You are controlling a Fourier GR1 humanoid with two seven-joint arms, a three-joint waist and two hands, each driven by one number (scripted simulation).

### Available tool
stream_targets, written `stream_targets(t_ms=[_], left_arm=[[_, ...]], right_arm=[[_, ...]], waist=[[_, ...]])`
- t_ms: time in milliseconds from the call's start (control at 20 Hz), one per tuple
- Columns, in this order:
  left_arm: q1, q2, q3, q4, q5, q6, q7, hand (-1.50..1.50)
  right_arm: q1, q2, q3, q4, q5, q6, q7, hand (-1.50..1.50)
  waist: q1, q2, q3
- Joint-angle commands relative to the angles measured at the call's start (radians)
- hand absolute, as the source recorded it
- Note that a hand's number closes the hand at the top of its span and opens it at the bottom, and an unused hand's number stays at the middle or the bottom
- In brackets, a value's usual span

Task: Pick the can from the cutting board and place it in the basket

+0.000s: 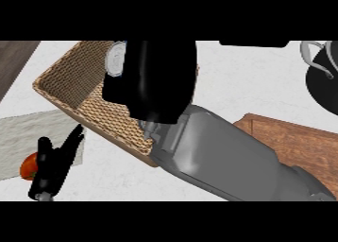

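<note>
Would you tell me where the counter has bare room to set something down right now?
Bare counter lies between the basket, the pot and the cutting board; another patch sits below the basket, between the left hand and the right forearm. It is crowded over the basket, where the right hand holds the can.

Grey forearm, black right hand.
</note>
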Motion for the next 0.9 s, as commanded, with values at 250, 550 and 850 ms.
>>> stream_targets(t_ms=[250, 550, 850], left_arm=[[0.008, -0.025, -0.016, 0.016, 0.001, 0.006, 0.052, 0.00], [0.033, -0.026, -0.004, 0.040, -0.016, 0.020, 0.031, 0.00], [0.059, -0.044, -0.007, 0.045, -0.031, 0.033, -0.011, 0.00]], right_arm=[[0.028, 0.012, -0.036, 0.100, -0.093, -0.308, 0.152, 1.50], [0.066, 0.012, -0.045, 0.204, -0.154, -0.402, 0.033, 1.50], [0.142, 0.012, 0.026, 0.329, -0.015, -0.325, 0.085, 1.50]], waist=[[0.005, 0.009, -0.006], [-0.014, 0.010, -0.005], [-0.042, 0.003, -0.006]])
